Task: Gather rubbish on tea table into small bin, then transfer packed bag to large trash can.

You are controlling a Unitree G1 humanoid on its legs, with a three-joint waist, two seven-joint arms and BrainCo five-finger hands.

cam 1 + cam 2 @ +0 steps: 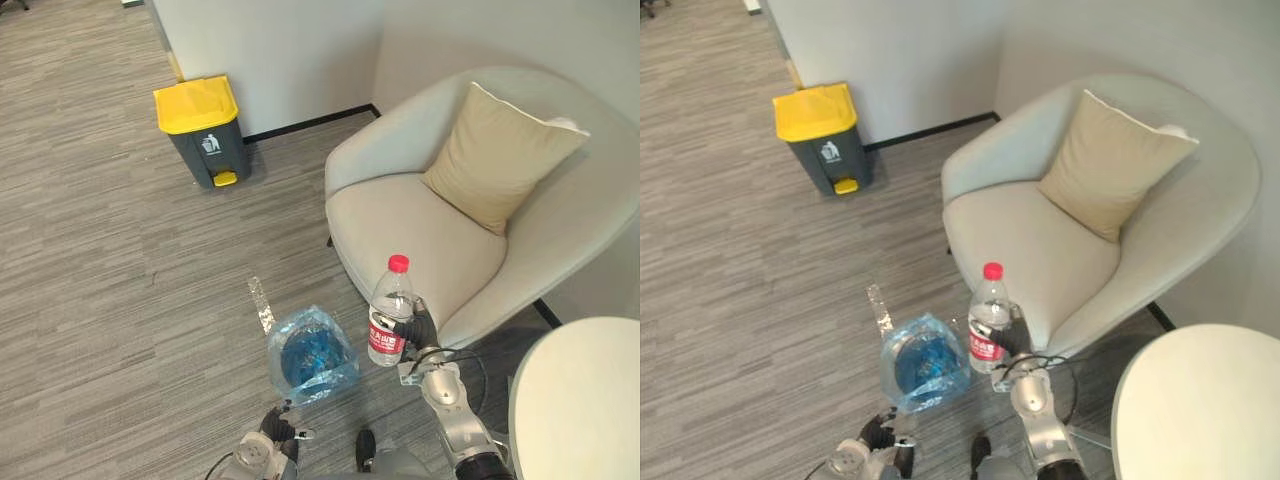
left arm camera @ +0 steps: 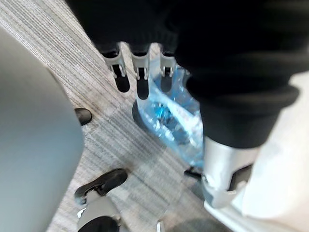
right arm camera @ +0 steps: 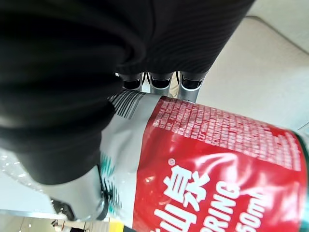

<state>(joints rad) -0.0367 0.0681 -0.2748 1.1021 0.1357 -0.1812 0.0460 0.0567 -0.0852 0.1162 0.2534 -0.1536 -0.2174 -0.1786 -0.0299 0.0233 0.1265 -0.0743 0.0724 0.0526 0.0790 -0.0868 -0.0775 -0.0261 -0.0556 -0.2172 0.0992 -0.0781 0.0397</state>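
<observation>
Right hand [image 1: 418, 325] is wrapped round the upright bottle [image 1: 390, 310], at 3 o'clock from the blue-bagged bin [image 1: 345, 378]. Left hand [image 1: 278, 428] sits at its 6 o'clock, fingers straight.

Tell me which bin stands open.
The small blue-bagged bin beside the bottle; the far yellow-lidded trash can is closed.

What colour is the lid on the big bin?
The lid is yellow; left eye view shows it best.
</observation>
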